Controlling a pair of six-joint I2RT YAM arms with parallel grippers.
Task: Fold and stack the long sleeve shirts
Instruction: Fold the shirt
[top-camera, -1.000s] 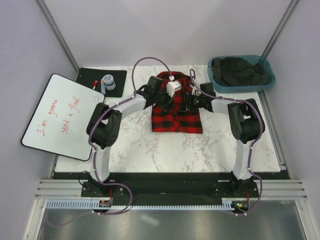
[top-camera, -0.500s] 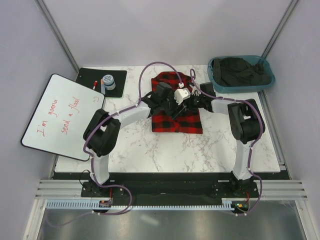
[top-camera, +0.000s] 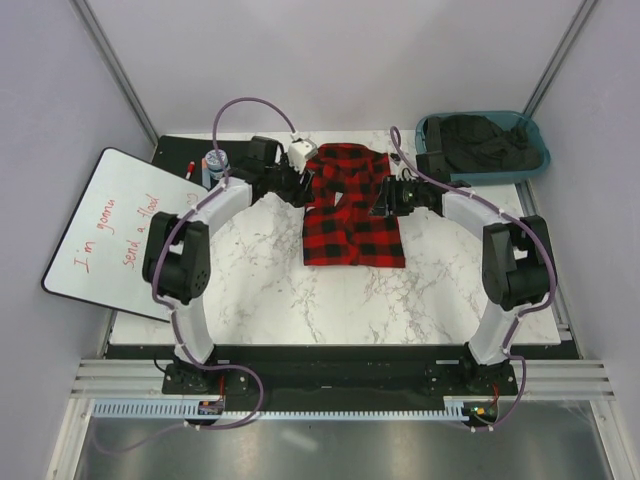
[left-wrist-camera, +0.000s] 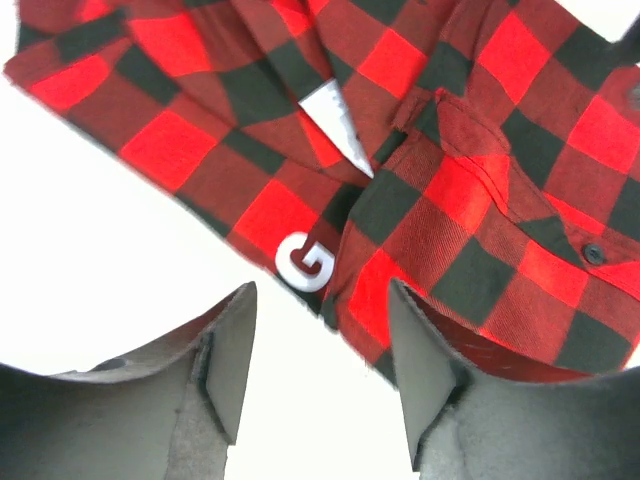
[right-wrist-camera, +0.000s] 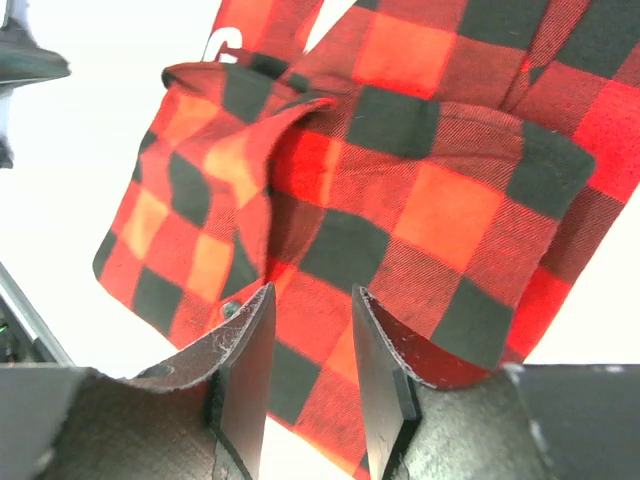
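Note:
The long sleeve shirt, a red-and-black check flannel (top-camera: 352, 210), lies folded in a rectangle at the middle of the marble table (top-camera: 280, 290). My left gripper (top-camera: 303, 184) sits off its upper left edge, open and holding nothing. In the left wrist view (left-wrist-camera: 320, 335) the jaws frame bare table, and the shirt (left-wrist-camera: 470, 180) with its white letter G (left-wrist-camera: 335, 125) lies just beyond. My right gripper (top-camera: 384, 199) hovers over the shirt's right edge. In the right wrist view (right-wrist-camera: 312, 345) its jaws stand apart above flat cloth (right-wrist-camera: 420, 190).
A teal basket (top-camera: 437, 160) holding dark clothes stands at the back right. A whiteboard (top-camera: 120, 230) with red writing overhangs the left edge. Behind it a black mat (top-camera: 235, 180) carries a small blue-and-white jar (top-camera: 216, 160) and a red marker (top-camera: 190, 168).
My left gripper has opened, let go of the shirt and swung left off it to its upper left edge. The right arm's elbow has swung outward; its gripper stays at the right edge.

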